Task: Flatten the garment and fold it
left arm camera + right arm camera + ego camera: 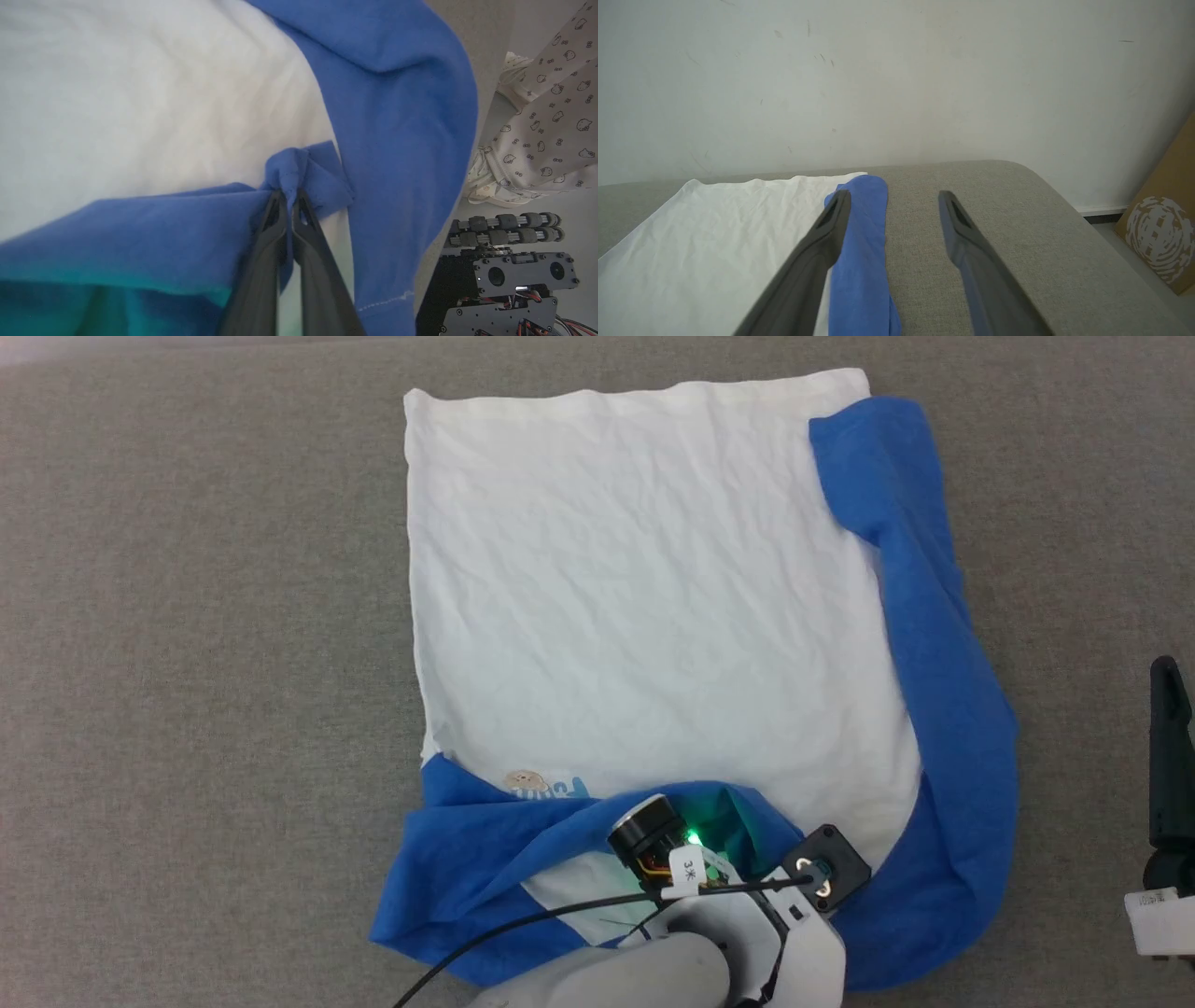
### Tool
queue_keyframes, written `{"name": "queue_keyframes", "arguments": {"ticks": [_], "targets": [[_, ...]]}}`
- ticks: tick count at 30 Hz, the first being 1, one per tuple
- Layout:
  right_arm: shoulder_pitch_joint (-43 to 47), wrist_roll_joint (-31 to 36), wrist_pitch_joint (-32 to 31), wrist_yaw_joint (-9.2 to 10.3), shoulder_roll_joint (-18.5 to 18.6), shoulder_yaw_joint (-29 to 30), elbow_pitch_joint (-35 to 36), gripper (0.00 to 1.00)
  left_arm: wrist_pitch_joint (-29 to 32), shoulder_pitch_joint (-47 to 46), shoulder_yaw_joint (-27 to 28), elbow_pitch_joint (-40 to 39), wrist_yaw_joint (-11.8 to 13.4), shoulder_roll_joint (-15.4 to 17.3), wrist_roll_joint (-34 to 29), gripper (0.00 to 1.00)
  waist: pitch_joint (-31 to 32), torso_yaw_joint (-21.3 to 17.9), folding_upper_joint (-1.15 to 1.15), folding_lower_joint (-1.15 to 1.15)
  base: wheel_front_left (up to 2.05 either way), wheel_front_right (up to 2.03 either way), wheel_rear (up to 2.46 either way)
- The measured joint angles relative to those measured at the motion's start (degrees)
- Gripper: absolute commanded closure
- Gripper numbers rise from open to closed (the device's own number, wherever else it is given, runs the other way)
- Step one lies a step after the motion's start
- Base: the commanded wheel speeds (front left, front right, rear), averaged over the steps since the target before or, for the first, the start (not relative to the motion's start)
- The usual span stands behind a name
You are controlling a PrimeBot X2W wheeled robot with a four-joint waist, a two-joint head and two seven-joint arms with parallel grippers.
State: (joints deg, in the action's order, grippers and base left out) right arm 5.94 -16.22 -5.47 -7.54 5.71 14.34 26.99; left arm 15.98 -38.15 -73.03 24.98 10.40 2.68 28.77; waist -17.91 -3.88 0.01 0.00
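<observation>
The garment (653, 597) lies on the grey padded surface (187, 663), its white body spread wide with light wrinkles. A long blue sleeve (934, 663) runs down its right side. Blue shoulder cloth is bunched along the near edge, just below the small bear picture (526, 781). My left arm's wrist (738, 887) sits over that bunch. In the left wrist view my left gripper (289, 196) is shut on a pinched fold of blue cloth (303, 172). My right gripper (894, 198) is open and holds nothing, hovering right of the sleeve (859, 242); one of its fingers (1169, 747) shows at the far right.
The grey surface ends in a rounded corner (1031, 177) against a pale wall. A cardboard box (1162, 224) stands on the floor beyond it. In the left wrist view a patterned cloth (551, 121) and the robot's black base with rollers (504, 261) lie past the surface's edge.
</observation>
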Motion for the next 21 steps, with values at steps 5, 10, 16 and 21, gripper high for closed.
{"name": "queue_keyframes", "arguments": {"ticks": [5,10,16,21], "targets": [[-0.01,0.09,-0.3,0.0,-0.08,-0.05,-0.14,0.0,-0.94,0.06,-0.27,-0.74,0.42,-0.36,1.78,0.0,0.68,0.15,0.0,0.0,0.0,0.0,0.0],[0.33,0.18,-0.65,0.0,-0.49,0.35,0.09,0.0,-4.47,-0.19,-0.29,-4.75,0.91,-0.04,8.25,0.0,2.0,1.74,0.0,0.0,0.0,0.0,0.0],[1.52,0.2,-1.07,0.0,-1.27,0.78,1.0,0.0,-12.24,-3.52,2.74,-9.36,3.68,-0.04,17.15,0.0,3.92,4.46,0.0,0.0,0.0,0.0,0.0],[2.32,0.21,-1.21,0.0,-2.0,0.7,1.48,0.0,-20.02,-7.14,8.25,-10.5,5.39,-0.03,19.17,0.0,5.44,6.77,0.0,0.0,0.0,0.0,0.0]]}}
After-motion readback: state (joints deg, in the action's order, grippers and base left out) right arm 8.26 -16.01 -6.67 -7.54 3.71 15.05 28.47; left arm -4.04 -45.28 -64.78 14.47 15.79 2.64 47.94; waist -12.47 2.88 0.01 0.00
